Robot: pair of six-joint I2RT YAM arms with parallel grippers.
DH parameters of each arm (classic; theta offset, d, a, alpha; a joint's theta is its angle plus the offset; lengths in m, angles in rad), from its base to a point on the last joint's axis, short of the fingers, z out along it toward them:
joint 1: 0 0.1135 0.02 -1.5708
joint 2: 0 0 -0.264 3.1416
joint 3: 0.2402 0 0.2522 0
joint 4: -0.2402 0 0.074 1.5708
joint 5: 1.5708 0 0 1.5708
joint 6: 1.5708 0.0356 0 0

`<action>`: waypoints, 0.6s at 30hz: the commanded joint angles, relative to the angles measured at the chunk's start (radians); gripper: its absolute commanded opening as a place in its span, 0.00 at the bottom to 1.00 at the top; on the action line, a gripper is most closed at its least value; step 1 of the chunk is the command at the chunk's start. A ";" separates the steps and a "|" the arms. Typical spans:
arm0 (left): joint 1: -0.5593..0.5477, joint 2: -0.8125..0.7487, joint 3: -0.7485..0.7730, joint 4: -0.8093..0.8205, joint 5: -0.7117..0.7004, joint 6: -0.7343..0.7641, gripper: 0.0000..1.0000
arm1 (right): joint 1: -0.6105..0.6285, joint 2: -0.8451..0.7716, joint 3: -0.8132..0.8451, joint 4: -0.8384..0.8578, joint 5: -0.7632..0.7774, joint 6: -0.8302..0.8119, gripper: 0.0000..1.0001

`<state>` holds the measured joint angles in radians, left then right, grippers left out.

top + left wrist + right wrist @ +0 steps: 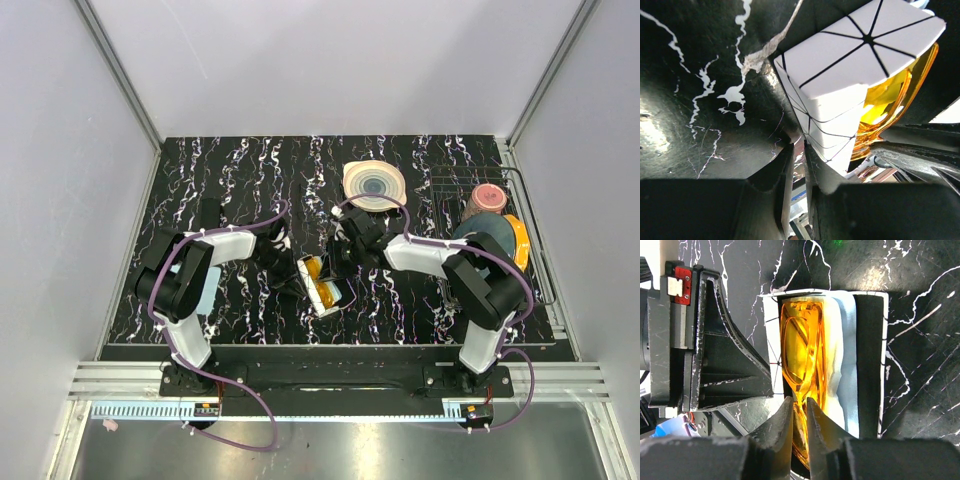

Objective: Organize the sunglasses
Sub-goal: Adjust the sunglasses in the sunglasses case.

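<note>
R wrist view alone shows right hand pinching sunglasses in box; left hand nearly closed by box, hold unclear.

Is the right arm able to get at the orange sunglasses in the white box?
Probably yes. The right gripper pinches the middle of the sunglasses, and the white box lies open with nothing over them.

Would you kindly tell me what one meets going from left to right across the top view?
Left arm, white box holding the sunglasses, striped bowl, dish rack.
</note>
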<state>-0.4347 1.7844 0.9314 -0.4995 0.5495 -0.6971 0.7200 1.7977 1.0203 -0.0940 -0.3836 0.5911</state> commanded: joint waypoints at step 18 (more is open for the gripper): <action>0.005 0.046 0.020 0.022 -0.160 0.050 0.18 | -0.013 0.080 -0.012 0.148 -0.176 0.018 0.00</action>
<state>-0.4347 1.7897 0.9421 -0.5148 0.5449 -0.6830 0.7033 1.8576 1.0355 -0.0338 -0.5018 0.5804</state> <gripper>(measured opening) 0.187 0.011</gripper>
